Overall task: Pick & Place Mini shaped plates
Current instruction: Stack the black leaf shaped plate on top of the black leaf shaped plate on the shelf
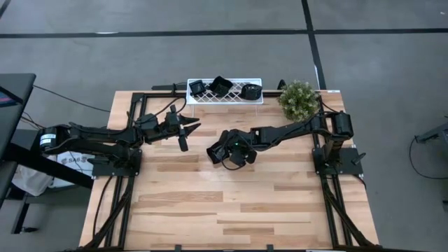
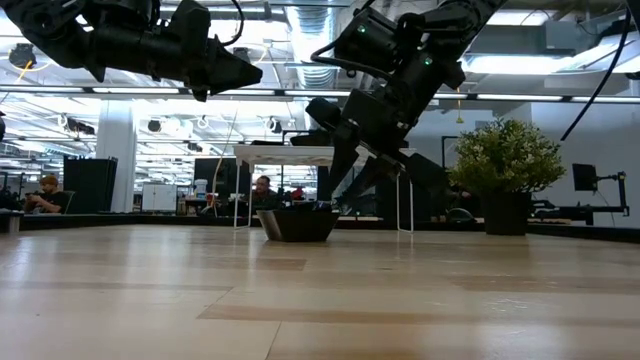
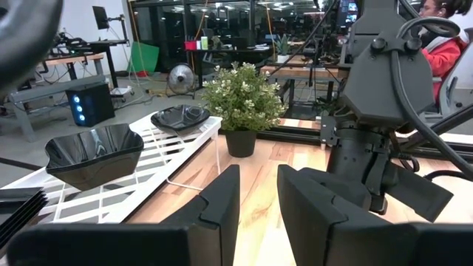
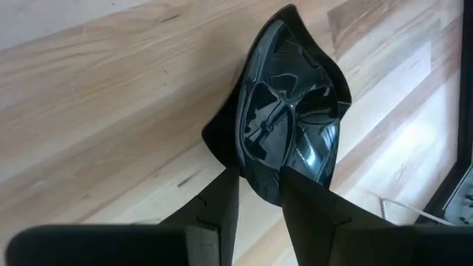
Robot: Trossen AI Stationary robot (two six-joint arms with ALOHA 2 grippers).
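Right wrist view shows a deep black angular plate (image 4: 292, 125) lying on the desk (image 4: 111, 111) right at the right hand (image 4: 259, 185), whose two fingers are still apart at its near rim, not yet pinching it. High view puts that hand (image 1: 225, 150) mid-desk, well short of the white rack (image 1: 224, 98) at the far edge where three more plates (image 1: 221, 86) sit. Left hand (image 1: 183, 130) hovers nearby, fingers slightly apart, holding nothing.
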